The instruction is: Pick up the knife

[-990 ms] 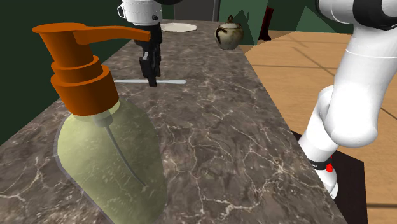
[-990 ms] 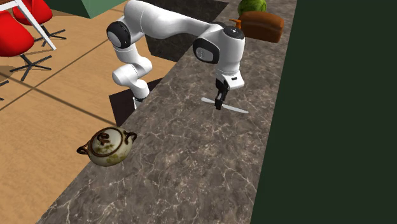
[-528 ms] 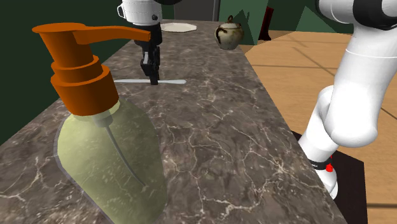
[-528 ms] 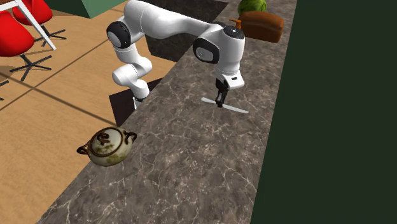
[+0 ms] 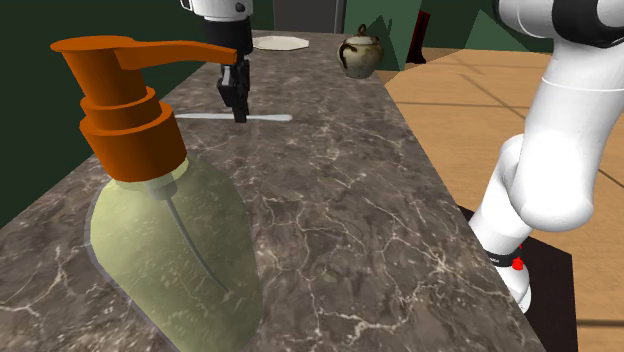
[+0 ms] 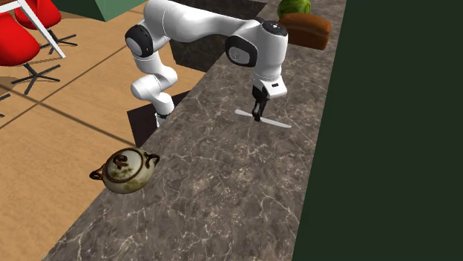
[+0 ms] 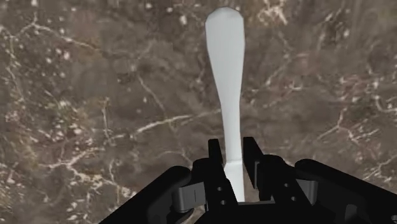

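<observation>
The dark marble counter runs long under everything, and the white arm bends up from its stand and out over the stone. In the shoulder view a soap bottle with an orange pump stands close to the camera, well apart from the action. At the far end sits a small round teapot, also clear of the work.

Now the knife — plain white, long and thin, held level just above the counter's middle stretch, right under the hand. The gripper is on it, pointing straight down. Its jaws are drawn in narrow and clasp the knife across its slim waist, with one finger pressed to each side. The knife has cleared the stone.

It looks light and stiff, so weight should be no worry. Its smooth, flat faces look slippery, and a thin strip like this could pivot between the pads if the hold sat near one end. The hold appears to be close to the middle of its length, and that looks sound — balanced, with the wider rounded end reaching forward. Which end is handle and which is blade cannot be made out.
</observation>
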{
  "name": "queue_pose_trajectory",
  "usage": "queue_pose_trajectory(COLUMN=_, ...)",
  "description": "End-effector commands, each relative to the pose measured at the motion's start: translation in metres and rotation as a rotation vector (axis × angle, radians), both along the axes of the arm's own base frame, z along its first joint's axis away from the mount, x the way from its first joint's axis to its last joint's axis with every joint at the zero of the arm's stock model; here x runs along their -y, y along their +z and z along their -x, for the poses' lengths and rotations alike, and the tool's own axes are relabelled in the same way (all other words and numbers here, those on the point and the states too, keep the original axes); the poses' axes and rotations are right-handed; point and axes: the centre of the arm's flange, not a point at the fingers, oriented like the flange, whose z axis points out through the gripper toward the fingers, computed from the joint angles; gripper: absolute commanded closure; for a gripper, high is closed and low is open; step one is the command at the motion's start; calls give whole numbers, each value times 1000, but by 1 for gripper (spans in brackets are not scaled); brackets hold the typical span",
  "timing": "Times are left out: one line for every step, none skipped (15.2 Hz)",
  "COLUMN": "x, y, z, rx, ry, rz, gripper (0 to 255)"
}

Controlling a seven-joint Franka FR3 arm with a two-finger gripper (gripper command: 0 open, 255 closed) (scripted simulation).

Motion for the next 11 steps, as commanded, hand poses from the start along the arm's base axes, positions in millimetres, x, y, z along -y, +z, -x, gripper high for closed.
queue_pose_trajectory(x=1, y=11, z=0, rx=0, ry=0, rz=0, gripper=255)
queue_pose_trajectory(x=1, y=16, z=0, rx=0, ry=0, rz=0, gripper=255)
queue_pose_trajectory(x=1, y=21, z=0, rx=0, ry=0, rz=0, gripper=255)
queue_pose_trajectory(x=1, y=26, z=0, rx=0, ry=0, rz=0, gripper=255)
queue_pose_trajectory(x=1, y=32, z=0, rx=0, ry=0, rz=0, gripper=255)
queue_pose_trajectory(x=1, y=37, z=0, rx=0, ry=0, rz=0, gripper=255)
queue_pose_trajectory(x=1, y=42, z=0, rx=0, ry=0, rz=0, gripper=255)
queue_pose_trajectory(x=1, y=48, z=0, rx=0, ry=0, rz=0, gripper=255)
queue_pose_trajectory(x=1, y=53, z=0, rx=0, ry=0, rz=0, gripper=255)
queue_pose_trajectory(x=1, y=54, z=0, rx=0, ry=0, rz=0, gripper=255)
queue_pose_trajectory(x=1, y=54, z=0, rx=0, ry=0, rz=0, gripper=255)
